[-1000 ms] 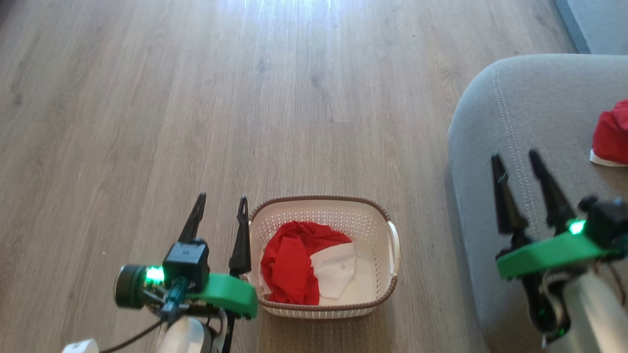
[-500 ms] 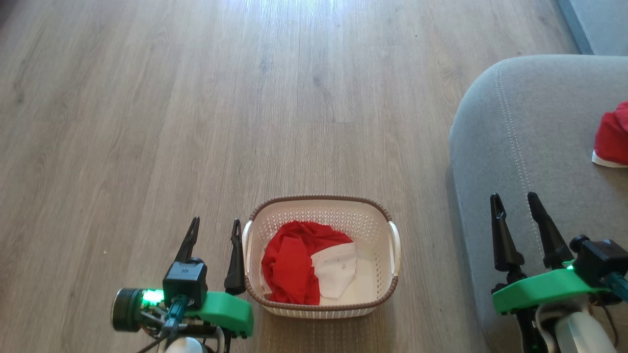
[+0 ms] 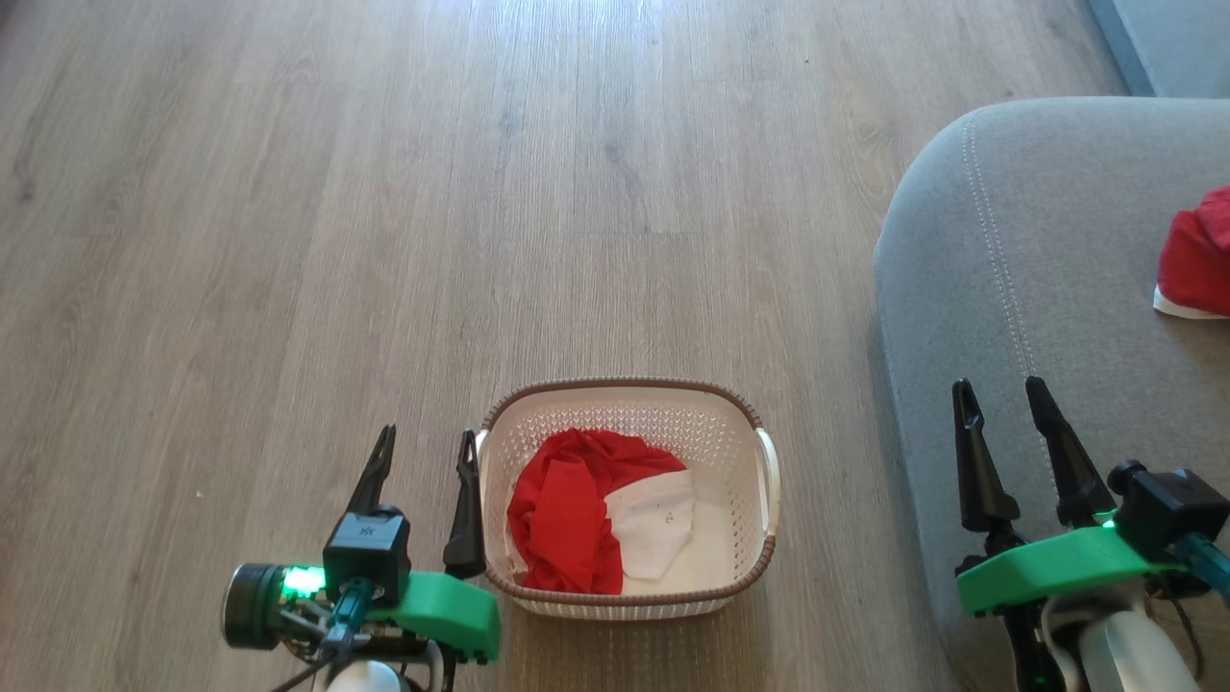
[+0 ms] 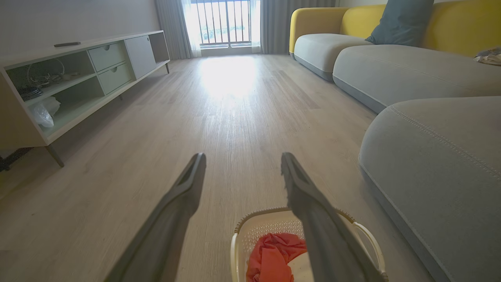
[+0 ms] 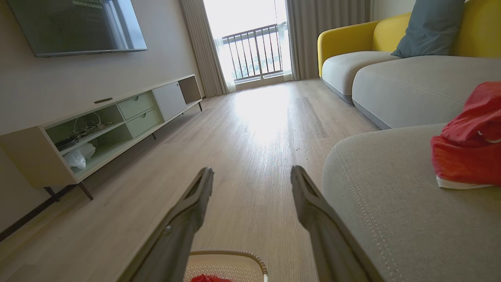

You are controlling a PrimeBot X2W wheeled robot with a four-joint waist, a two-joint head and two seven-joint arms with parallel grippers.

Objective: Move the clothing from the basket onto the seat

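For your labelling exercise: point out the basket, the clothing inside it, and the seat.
basket (image 3: pixel 615 382), head view, far brown rim.
clothing (image 3: pixel 562 519), head view, red fabric fold.
seat (image 3: pixel 1057 250), head view, bare grey top.

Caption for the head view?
Head view: left gripper and right gripper open; clothing in basket, one red piece on seat.

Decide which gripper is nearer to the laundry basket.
Left. The left gripper sits beside the laundry basket, at its left rim; the right gripper is farther off to its right, above the grey seat.

Left claw (image 3: pixel 426 442) and right claw (image 3: pixel 999 394), both spread, empty.
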